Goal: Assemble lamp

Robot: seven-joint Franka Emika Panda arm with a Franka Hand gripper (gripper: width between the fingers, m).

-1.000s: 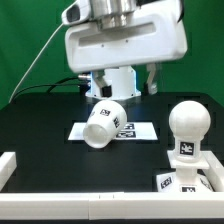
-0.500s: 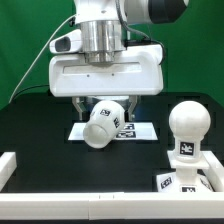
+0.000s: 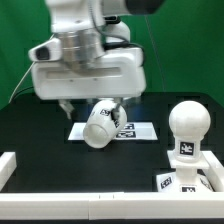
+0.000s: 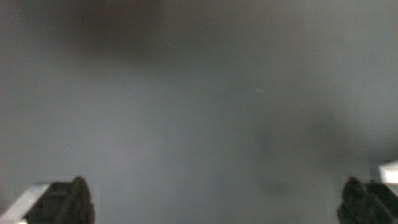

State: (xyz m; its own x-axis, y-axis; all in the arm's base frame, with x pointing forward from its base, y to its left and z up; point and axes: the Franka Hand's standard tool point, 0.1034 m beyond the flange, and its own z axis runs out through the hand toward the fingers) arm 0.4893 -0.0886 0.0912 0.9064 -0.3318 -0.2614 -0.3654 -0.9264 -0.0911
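Note:
The white tapered shade (image 3: pixel 100 124) lies on its side on the marker board (image 3: pixel 143 130), its tags facing out. The rounded bulb (image 3: pixel 187 128) stands upright on the flat square base (image 3: pixel 178 182) at the exterior view's right front. My gripper (image 3: pixel 93 103) hangs just above the shade and to its left, with its fingers spread wide apart and nothing between them. In the wrist view the two dark fingertips (image 4: pixel 64 203) sit at the picture's far edges, and the gripper (image 4: pixel 217 205) faces a blurred grey field with no part showing between them.
A white rail (image 3: pixel 110 206) runs along the table's front edge, and a short white rail (image 3: pixel 12 165) lies at the exterior view's left. Green backdrop behind. Cables trail at the back left.
The hand has swung toward the exterior view's left and come lower and nearer over the shade. The shade, bulb and base have not moved.

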